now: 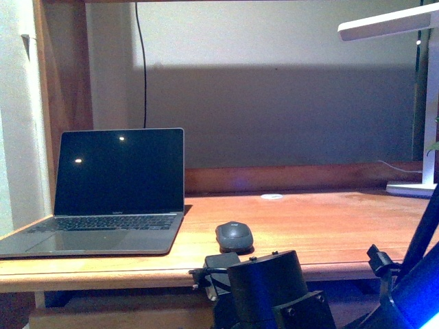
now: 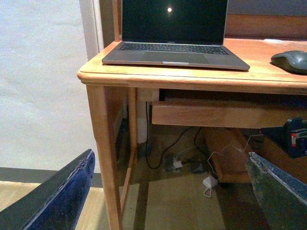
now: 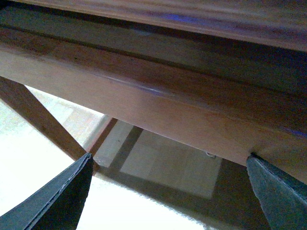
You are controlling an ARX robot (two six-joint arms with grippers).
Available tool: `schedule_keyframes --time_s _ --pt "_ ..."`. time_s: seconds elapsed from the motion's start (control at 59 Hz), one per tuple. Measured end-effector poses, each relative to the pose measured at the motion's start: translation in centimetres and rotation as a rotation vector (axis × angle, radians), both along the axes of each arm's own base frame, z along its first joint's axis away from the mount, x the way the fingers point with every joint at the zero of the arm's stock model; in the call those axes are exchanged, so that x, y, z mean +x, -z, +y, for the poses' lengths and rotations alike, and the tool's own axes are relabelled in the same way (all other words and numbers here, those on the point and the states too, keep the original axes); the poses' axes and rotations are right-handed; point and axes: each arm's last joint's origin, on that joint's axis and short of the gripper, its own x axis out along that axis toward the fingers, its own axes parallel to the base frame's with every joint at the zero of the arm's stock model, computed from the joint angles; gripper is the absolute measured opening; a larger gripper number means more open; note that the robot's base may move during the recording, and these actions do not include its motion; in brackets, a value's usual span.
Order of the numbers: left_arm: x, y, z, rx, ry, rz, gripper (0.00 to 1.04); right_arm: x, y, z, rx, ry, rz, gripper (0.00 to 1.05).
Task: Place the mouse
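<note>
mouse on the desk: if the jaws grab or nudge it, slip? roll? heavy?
The mouse has a smooth domed back, so jaws closing high on it would probably slide off; a low grip on its sides looks safer. It sits flat and low on the desk, so a push should slide it, not roll or tip it. It looks rigid and, far smaller than the laptop, probably light.

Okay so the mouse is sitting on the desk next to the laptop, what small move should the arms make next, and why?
Probably draw the right gripper back away from the desk, leaving the mouse where it is. The mouse lies free on the desk, right of the laptop. Only the right wrist view looks from below the desktop; both show jaws open and empty, so neither arm holds it; the right one looks nearer.
</note>
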Motion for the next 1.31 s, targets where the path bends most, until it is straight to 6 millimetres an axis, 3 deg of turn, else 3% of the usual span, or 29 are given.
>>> schedule_keyframes --time_s 0.136,0.204,0.288,0.373,0.475,0.611,0.831,0.916,1.001,1.204,1.306 --pt "0.0 0.0 0.0 0.0 0.0 0.0 0.97 -0.4 -1.8 -2.1 0.033 0.003 -0.028 0.97" --pt "0.0 0.0 0.0 0.0 0.0 0.0 0.97 -1.0 -4.1 -4.7 0.073 0.011 -0.068 0.97" --pt "0.0 0.0 0.0 0.0 0.0 0.0 0.97 -1.5 -5.6 -7.0 0.096 0.029 -0.091 0.97" --pt "0.0 0.0 0.0 0.0 0.0 0.0 0.97 -2.6 -7.2 -11.1 0.128 0.064 -0.108 0.97" --pt "0.0 0.0 0.0 0.0 0.0 0.0 0.97 -5.5 -9.5 -16.6 0.212 0.134 -0.137 0.97" --pt "0.0 0.0 0.0 0.0 0.0 0.0 0.97 -10.6 -10.9 -20.9 0.331 0.185 -0.14 0.97" --pt "0.0 0.0 0.0 0.0 0.0 0.0 0.97 -16.6 -10.6 -24.1 0.437 0.254 -0.124 0.97" --pt "0.0 0.0 0.0 0.0 0.0 0.0 0.97 -19.5 -9.2 -25.4 0.452 0.298 -0.103 0.97" --pt "0.0 0.0 0.0 0.0 0.0 0.0 0.97 -21.1 -8.0 -26.1 0.455 0.3 -0.072 0.97" --pt "0.0 0.0 0.0 0.0 0.0 0.0 0.97 -21.8 -7.9 -26.3 0.452 0.314 -0.107 0.97" --pt "0.0 0.0 0.0 0.0 0.0 0.0 0.97 -22.0 -7.7 -26.8 0.249 0.542 -0.287 0.8"
